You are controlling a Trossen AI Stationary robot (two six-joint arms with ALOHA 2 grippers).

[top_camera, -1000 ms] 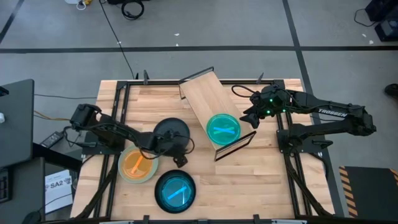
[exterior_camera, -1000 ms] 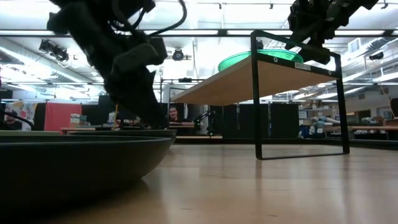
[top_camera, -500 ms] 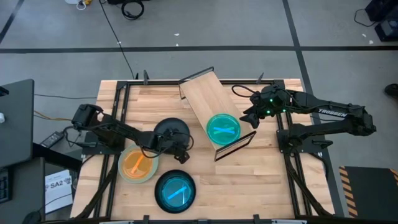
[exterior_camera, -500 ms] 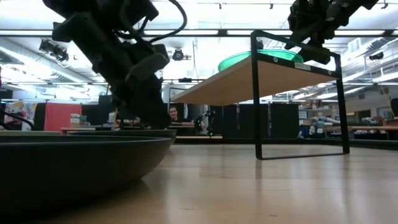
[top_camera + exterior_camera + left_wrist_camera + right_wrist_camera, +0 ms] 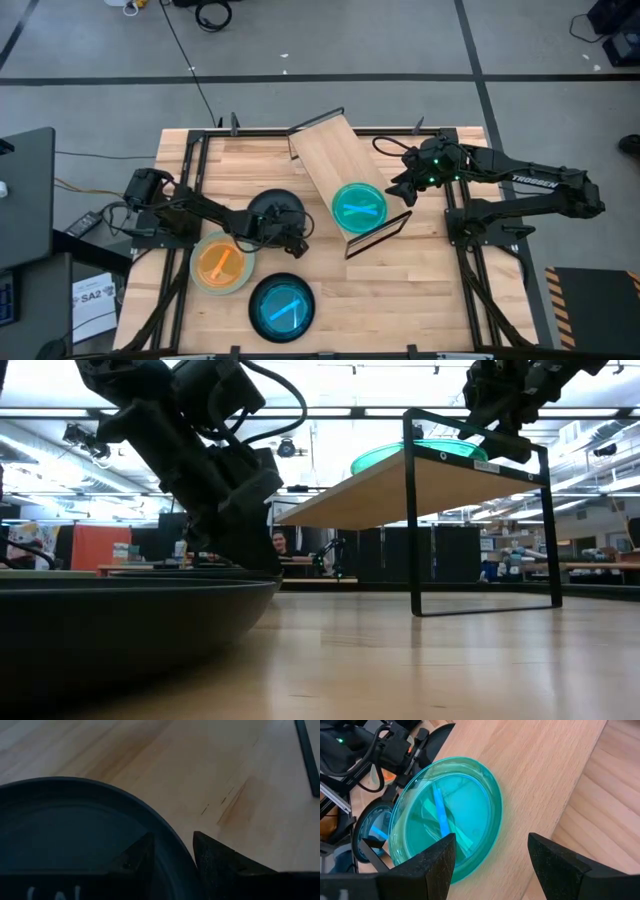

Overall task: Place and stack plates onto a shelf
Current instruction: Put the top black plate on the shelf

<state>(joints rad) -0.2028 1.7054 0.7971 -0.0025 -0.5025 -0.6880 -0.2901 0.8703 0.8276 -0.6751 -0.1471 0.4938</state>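
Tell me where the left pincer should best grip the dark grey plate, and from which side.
Grip the raised rim of the dark grey plate on the edge nearest the shelf, one finger inside, one outside. The plate lies flat on the table, so only its lip offers purchase. The left pincer already straddles that rim, open.

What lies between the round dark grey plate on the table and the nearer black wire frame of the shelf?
In the left wrist view, only bare wooden tabletop lies between the round dark grey plate and the black wire frame. The left gripper straddles the plate's rim.

place: likely lab/open office | cues: ceiling light strips (image 5: 330, 410), desks, person seated (image 5: 279, 546)
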